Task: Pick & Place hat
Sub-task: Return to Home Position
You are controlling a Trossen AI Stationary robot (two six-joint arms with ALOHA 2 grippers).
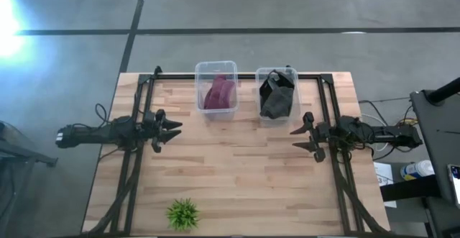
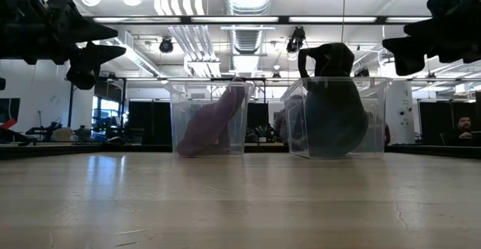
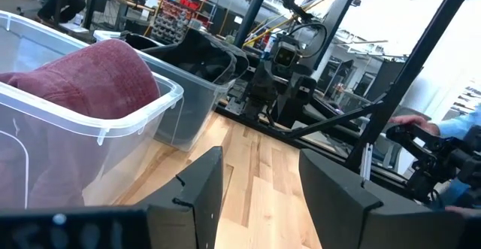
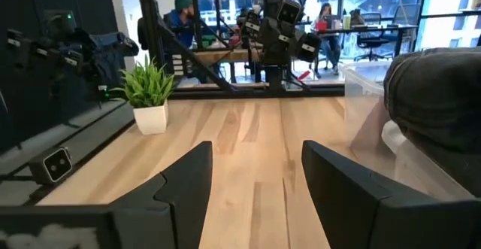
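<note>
A maroon hat (image 1: 219, 93) lies in the left clear bin (image 1: 216, 67) at the table's far side; it also shows in the low view (image 2: 210, 122) and the left wrist view (image 3: 83, 72). A dark grey hat (image 1: 277, 94) sits in the right clear bin (image 1: 290, 71), its top poking above the rim (image 2: 328, 57). My left gripper (image 1: 175, 129) hovers open above the table's left side, short of the maroon hat's bin. My right gripper (image 1: 296, 139) hovers open at the right side, near the dark hat's bin (image 4: 436, 98).
A small potted green plant (image 1: 182, 213) stands near the table's near edge, left of centre. Bare wood lies between the two grippers and the bins. A black frame (image 1: 327, 87) runs along the table's far and side edges. People sit in the room beyond.
</note>
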